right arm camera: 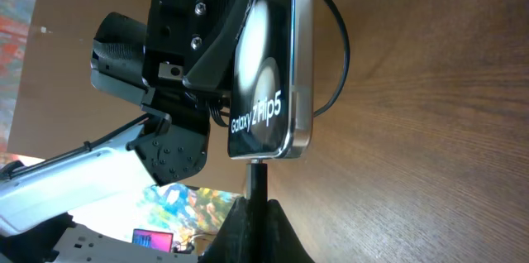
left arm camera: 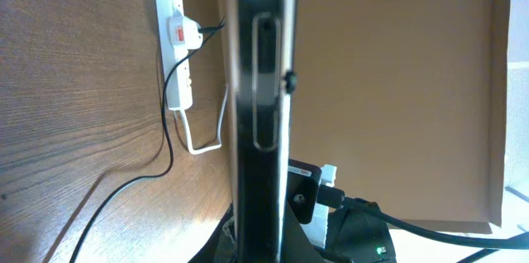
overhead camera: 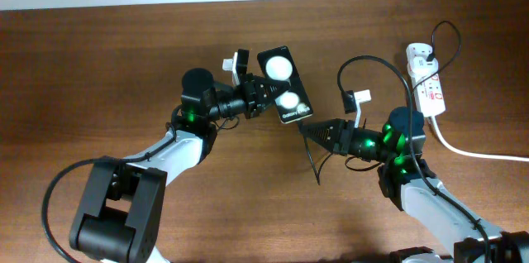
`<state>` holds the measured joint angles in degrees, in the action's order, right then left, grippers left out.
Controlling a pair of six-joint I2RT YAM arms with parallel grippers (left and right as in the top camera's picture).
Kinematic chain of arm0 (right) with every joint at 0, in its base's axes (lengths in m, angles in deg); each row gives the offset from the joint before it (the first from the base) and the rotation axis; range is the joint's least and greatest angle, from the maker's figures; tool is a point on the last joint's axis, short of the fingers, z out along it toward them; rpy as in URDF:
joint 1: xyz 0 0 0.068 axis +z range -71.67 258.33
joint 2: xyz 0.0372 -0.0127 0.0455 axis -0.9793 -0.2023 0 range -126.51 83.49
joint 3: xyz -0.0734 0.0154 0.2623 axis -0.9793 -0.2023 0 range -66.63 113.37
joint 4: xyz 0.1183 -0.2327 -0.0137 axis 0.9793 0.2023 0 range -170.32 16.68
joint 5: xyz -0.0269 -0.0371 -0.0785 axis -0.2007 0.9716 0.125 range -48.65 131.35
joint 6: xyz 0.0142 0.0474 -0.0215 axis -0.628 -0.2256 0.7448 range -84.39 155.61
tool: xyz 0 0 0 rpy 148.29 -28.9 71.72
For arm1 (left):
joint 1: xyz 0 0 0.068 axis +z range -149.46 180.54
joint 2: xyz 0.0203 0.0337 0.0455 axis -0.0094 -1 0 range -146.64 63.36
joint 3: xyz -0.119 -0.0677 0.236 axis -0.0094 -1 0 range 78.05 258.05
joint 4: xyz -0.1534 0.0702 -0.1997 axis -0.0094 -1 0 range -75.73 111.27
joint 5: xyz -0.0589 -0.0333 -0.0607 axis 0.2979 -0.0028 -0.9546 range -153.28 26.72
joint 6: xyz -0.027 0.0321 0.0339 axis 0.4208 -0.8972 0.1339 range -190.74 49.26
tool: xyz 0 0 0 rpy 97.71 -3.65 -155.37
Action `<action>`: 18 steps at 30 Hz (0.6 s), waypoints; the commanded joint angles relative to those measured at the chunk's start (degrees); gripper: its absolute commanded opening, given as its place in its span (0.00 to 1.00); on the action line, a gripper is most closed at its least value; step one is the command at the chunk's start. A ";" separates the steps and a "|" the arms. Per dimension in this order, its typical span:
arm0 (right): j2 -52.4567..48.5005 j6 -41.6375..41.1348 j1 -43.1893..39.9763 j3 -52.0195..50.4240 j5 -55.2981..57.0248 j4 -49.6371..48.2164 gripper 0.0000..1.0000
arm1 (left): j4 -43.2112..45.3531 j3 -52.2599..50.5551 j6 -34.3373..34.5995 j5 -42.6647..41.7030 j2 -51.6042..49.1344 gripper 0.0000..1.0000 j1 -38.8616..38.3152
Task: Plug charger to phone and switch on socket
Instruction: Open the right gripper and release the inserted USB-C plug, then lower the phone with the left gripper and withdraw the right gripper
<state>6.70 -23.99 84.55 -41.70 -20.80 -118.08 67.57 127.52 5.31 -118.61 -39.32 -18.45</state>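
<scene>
My left gripper [overhead camera: 263,91] is shut on the black phone [overhead camera: 284,86] and holds it above the table, its glossy face with two white glare spots upward. In the left wrist view the phone [left arm camera: 260,106] stands edge-on between the jaws. My right gripper [overhead camera: 307,129] is shut on the charger's black plug tip [right arm camera: 257,182], which touches the phone's [right arm camera: 273,64] bottom edge at the port. The thin black charger cable [overhead camera: 364,63] loops back to the white socket strip [overhead camera: 426,88] at the far right, where it is plugged in.
The strip's thick white cord [overhead camera: 475,152] runs off to the right edge. The strip also shows in the left wrist view [left arm camera: 176,44] with a red switch. Slack black cable [overhead camera: 314,164] lies on the wooden table [overhead camera: 124,56] below my right gripper.
</scene>
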 commanded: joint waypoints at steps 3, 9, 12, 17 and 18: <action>0.13 3.61 -0.61 1.44 5.22 -1.51 0.04 | -0.57 -0.59 -2.38 -8.52 0.35 0.00 -1.57; 0.31 13.94 -0.63 1.42 -6.25 2.84 0.18 | -0.55 -0.59 -2.38 -6.12 0.35 0.00 0.35; 1.01 23.78 -0.66 1.42 -6.69 15.37 0.49 | -0.55 -0.59 -2.40 -6.16 0.35 0.00 2.19; 9.09 26.40 -0.74 1.42 -5.97 18.49 0.76 | -0.59 -0.59 -4.81 -6.21 0.35 0.00 3.17; 12.39 26.38 -1.18 1.42 -5.25 18.62 0.86 | -1.79 -0.59 -6.12 -6.34 0.35 0.00 3.17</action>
<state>13.56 0.27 84.05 -40.58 -26.26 -99.52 66.46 126.97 2.89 -123.42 -39.32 -15.34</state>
